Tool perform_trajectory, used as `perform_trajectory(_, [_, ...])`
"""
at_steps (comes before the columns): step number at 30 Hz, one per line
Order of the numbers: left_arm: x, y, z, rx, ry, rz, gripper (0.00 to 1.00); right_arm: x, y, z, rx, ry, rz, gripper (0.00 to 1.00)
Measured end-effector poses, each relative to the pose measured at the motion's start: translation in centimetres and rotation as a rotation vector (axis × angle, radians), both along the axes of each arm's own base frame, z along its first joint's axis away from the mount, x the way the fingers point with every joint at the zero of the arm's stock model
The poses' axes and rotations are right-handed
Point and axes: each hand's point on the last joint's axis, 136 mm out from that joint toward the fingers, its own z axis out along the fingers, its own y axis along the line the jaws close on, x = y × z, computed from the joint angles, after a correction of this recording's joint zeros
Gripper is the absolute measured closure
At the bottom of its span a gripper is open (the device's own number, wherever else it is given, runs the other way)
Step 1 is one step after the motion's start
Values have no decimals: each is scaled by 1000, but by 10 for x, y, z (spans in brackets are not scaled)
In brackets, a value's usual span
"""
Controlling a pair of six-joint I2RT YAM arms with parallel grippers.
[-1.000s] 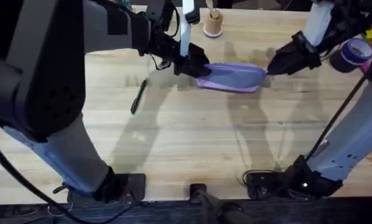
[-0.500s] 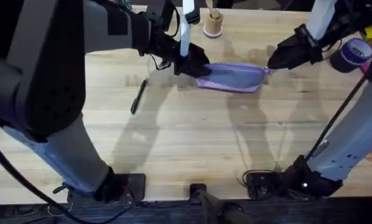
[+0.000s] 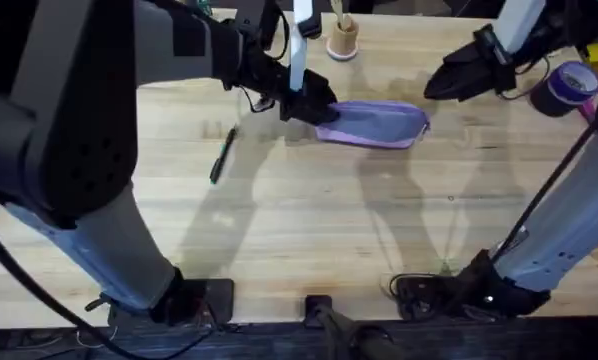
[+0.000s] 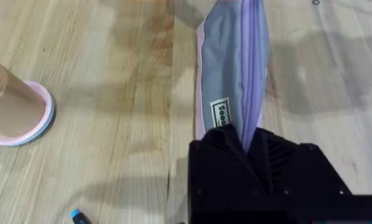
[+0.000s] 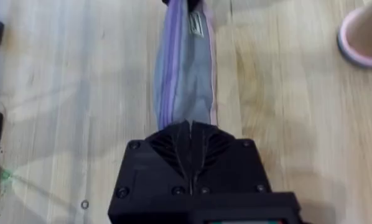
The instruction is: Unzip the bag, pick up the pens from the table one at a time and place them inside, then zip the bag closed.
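Bare table (image 3: 359, 230) spreads wide before the bag (image 3: 371, 123); my left gripper (image 3: 317, 106) pinches its left end, my right gripper (image 3: 437, 86) hovers closed, empty, off its right end.

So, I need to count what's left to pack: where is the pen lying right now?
In the overhead view one dark pen lies on the table, left of centre, apart from the bag and nearer the left arm's side.
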Motion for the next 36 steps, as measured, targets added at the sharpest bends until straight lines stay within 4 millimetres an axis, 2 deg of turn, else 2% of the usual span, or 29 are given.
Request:
perform_trajectory(5, [0,0,0,0,0,0,959,-2,22,10,-2,-27,54,972])
perform_trajectory(9, [0,0,0,0,0,0,959,-3,31,16,-4,-44,77,972])
perform_trajectory(20, [0,0,0,0,0,0,958,0,28,20,-14,-57,64,961])
perform_trajectory(27, [0,0,0,-1,0,0,958,-2,10,15,-54,-46,44,935])
perform_trajectory(29, [0,0,0,-1,0,0,958,-2,2,15,-60,-42,24,860])
perform_trajectory(31, [0,0,0,-1,0,0,958,-2,-7,14,-65,-37,0,720])
perform_trajectory(35, [0,0,0,-1,1,0,958,-3,-26,14,-71,-34,-50,159])
perform_trajectory(36, [0,0,0,-1,0,0,958,-3,-32,14,-71,-35,-64,46])
